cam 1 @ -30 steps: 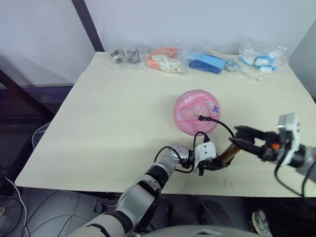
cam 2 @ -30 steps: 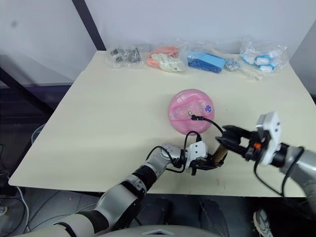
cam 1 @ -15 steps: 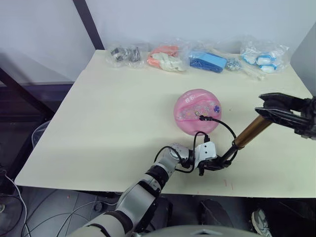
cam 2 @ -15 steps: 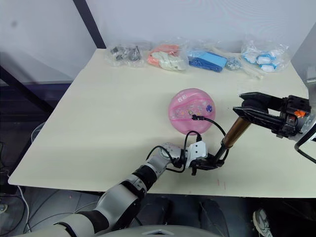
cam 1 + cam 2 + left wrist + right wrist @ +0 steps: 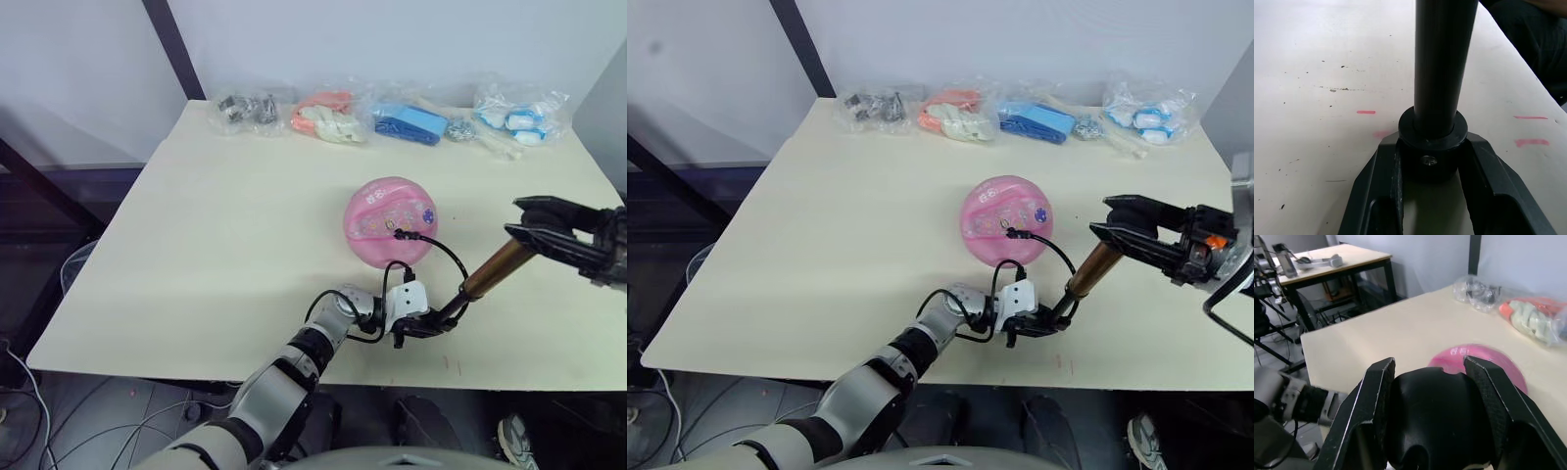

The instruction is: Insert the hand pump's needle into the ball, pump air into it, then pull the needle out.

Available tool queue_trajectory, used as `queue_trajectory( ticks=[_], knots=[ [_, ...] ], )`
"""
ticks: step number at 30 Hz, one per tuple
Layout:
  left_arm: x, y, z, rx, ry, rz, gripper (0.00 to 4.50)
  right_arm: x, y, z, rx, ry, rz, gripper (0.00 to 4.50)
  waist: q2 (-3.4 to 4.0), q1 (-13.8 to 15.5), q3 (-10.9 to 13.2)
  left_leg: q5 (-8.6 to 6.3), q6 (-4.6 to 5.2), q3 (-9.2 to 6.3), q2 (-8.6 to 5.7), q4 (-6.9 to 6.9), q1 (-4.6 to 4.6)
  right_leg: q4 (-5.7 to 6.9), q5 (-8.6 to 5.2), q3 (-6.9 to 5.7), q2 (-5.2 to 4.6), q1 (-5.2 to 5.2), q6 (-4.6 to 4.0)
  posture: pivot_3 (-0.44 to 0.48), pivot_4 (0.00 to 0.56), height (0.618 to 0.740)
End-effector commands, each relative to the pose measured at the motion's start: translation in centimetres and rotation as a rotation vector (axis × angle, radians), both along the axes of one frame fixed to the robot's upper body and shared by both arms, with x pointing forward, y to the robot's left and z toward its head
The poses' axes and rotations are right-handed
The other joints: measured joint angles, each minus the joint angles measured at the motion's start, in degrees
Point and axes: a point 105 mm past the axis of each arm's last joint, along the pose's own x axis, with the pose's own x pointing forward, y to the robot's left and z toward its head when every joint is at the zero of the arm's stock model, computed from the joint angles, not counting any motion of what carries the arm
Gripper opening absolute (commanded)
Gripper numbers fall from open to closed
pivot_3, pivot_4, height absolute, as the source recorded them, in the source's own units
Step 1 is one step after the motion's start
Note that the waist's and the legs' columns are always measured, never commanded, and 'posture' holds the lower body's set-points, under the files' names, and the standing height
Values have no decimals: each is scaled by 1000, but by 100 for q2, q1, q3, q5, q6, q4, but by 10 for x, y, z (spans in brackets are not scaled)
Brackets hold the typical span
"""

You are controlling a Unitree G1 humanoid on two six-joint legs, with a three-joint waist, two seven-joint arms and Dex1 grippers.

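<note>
Hand pump (image 5: 498, 269): lying aslant above the counter (image 5: 225, 245), base clenched in left tool (image 5: 431, 324), handle end gripped in right tool (image 5: 534, 229); needle (image 5: 403, 234) sitting in ball (image 5: 390, 221).

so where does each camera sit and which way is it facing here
Head, both eyes: forward and down over the table, ball, hand pump and both arms.
Left wrist: along the left gripper, shut on the pump's base.
Right wrist: along the right gripper, shut on the black T-handle, towards the ball.
Shared: pump, table.
</note>
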Motion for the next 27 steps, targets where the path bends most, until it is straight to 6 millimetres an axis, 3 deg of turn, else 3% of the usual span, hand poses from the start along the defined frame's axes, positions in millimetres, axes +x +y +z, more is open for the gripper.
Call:
queue_trajectory(
  ticks=[1,12,16,19,27],
  knots=[
    [-12,25,-39,144,123,38,1099,0,10,-36,-62,65,-7,1740,1,-5,-2,0,0,-1,0,-1,1,0,-1,0,1,0,2,0,150,740],
    [-13,24,-39,142,116,33,1099,3,22,-104,-92,115,-73,1740,-11,-10,-21,0,-1,0,8,-7,19,2,-2,2,12,7,2,0,150,740],
    [-12,23,-38,142,116,35,1099,4,25,-117,-100,127,-89,1740,-7,-11,-24,0,-1,3,7,-7,20,2,-5,4,12,8,6,0,150,740],
    [-12,22,-38,142,116,35,1099,5,26,-111,-88,103,-89,1740,-9,-12,-25,0,-1,3,6,-7,22,2,-4,5,12,9,5,0,150,740],
    [-12,24,-40,147,118,33,1099,3,20,-46,-18,-17,-19,1740,9,-1,-8,0,-1,3,2,-7,15,2,0,5,8,6,-1,0,150,740]
  ],
)
